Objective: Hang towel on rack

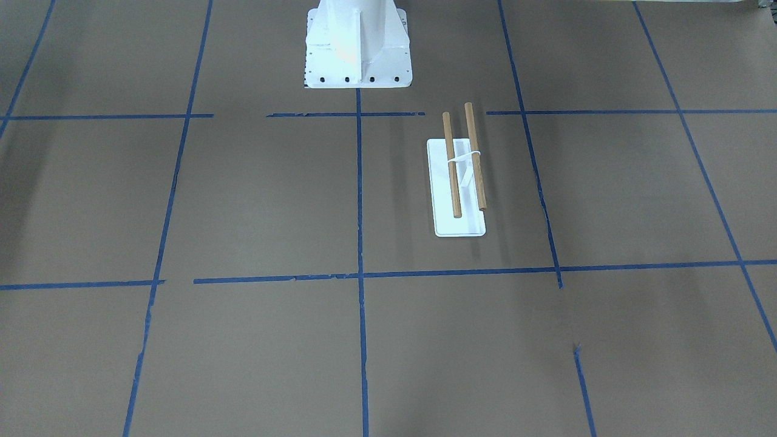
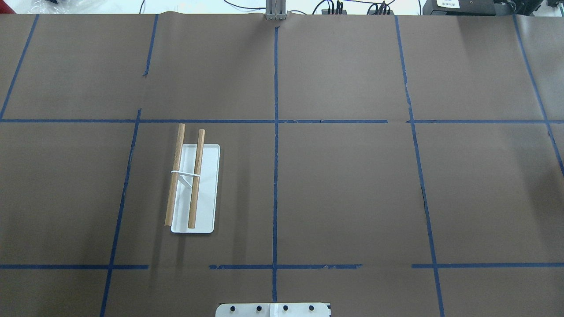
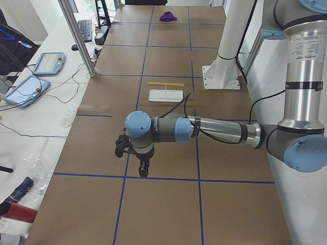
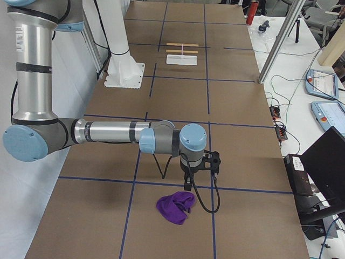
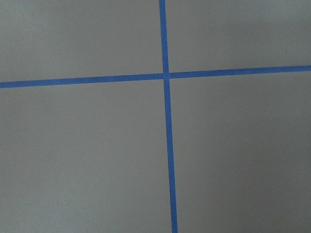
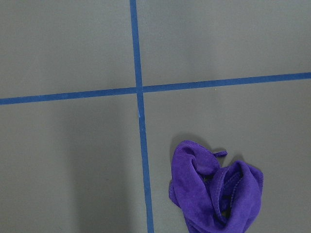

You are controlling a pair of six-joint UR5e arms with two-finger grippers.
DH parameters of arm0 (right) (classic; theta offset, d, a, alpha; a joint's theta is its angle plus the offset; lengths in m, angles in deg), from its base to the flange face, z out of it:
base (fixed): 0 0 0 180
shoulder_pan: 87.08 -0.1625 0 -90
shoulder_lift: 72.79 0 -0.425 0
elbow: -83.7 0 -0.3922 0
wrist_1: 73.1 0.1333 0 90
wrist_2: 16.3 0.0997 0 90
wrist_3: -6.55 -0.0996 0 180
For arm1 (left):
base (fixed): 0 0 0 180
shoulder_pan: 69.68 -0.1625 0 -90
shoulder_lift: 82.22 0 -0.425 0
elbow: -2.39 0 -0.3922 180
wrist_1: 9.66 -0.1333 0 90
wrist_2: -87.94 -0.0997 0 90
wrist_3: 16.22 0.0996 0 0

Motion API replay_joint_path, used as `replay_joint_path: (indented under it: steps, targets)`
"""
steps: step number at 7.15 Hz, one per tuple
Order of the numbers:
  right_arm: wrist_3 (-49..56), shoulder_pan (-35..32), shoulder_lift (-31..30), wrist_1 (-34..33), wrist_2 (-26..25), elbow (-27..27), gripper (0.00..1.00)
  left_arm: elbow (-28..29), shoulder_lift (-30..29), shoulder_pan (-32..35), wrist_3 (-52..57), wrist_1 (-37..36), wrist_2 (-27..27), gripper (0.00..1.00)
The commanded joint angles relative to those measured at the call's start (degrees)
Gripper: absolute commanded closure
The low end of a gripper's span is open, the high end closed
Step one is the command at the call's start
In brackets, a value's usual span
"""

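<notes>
The purple towel (image 4: pixel 176 208) lies crumpled on the brown table near the end on the robot's right. It also shows in the right wrist view (image 6: pixel 214 194) and far off in the exterior left view (image 3: pixel 167 17). The rack (image 2: pixel 189 176) has two wooden rods over a white base plate. It stands bare on the robot's left half (image 1: pixel 464 164). My right gripper (image 4: pixel 188 184) hangs well above the table beside the towel, apart from it. My left gripper (image 3: pixel 144 170) hangs over bare table, far from the rack. I cannot tell whether either gripper is open or shut.
The white robot pedestal (image 1: pixel 357 45) stands at the table's near edge. Blue tape lines (image 2: pixel 275 176) grid the brown table. An aluminium post (image 3: pixel 76 35) and teach pendants (image 3: pixel 48 62) stand along the operators' side. Cables (image 4: pixel 280 116) lie there too.
</notes>
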Motion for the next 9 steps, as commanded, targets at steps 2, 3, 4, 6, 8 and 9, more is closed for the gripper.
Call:
replay_joint_path:
  steps: [2, 3, 4, 6, 8, 9]
  targets:
    - [-0.25, 0.09, 0.42, 0.02, 1.05, 0.17, 0.00, -0.60, 0.11, 0.01, 0.00, -0.09, 0.00, 0.00]
    - [-0.86, 0.44, 0.95, 0.29, 1.58, 0.52, 0.00, -0.60, 0.02, 0.01, 0.00, 0.00, 0.00, 0.00]
    - [-1.56, 0.79, 1.56, 0.98, 2.54, 1.22, 0.00, -0.68, 0.02, 0.01, 0.00, 0.00, 0.00, 0.00]
    - [-4.47, 0.88, 0.00, 1.52, 6.33, -0.16, 0.00, -1.38, 0.11, 0.09, 0.00, 0.00, 0.00, 0.00]
    - [-3.16, 1.85, -4.47, 13.48, 4.42, -3.32, 0.00, -2.26, 0.37, 0.09, 0.00, 0.00, -0.09, 0.00]
    - [-2.89, 2.29, -4.58, 21.30, 3.62, -8.65, 0.00, -2.61, 0.46, 0.09, 0.00, 0.00, 0.00, 0.00]
